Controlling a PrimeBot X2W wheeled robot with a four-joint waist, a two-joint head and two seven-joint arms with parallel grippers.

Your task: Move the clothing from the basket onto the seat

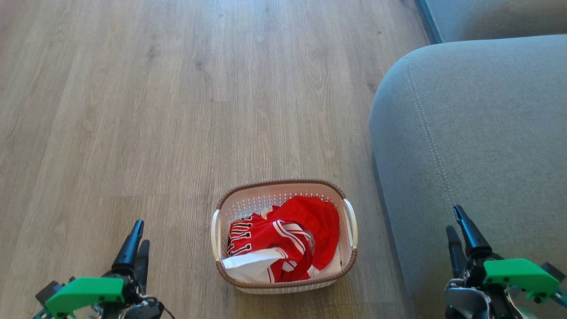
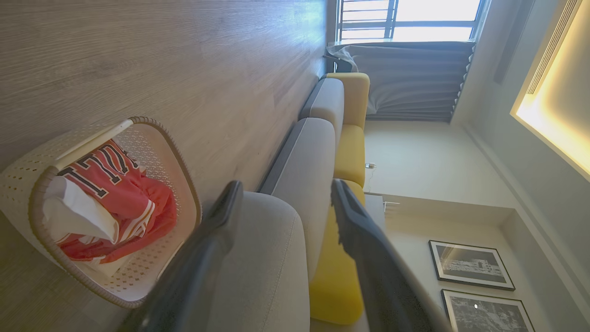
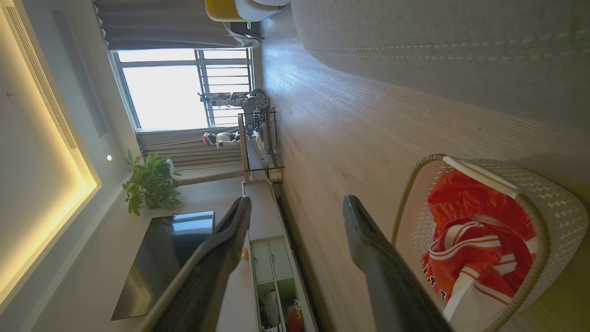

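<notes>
The clothing (image 1: 288, 241) is heaped in the basket (image 1: 283, 188); fingers of left gripper (image 1: 142, 233) and right gripper (image 1: 452, 218) are spread apart.

A small oval white basket (image 1: 266, 201) with perforated walls, a brown woven-look rim and two white side handles stands upright on the wood floor (image 1: 177, 110), at the lower centre of the head view. Crumpled bright red clothing (image 1: 290, 239) lies inside it. A jersey with white-striped trim, a white panel and black-and-white lettering sits toward the left, and plain red fabric is bunched at the upper right. The large grey seat (image 1: 478, 133), with rounded edges and stitched seams, occupies the right side of the frame, just beside the basket.
</notes>
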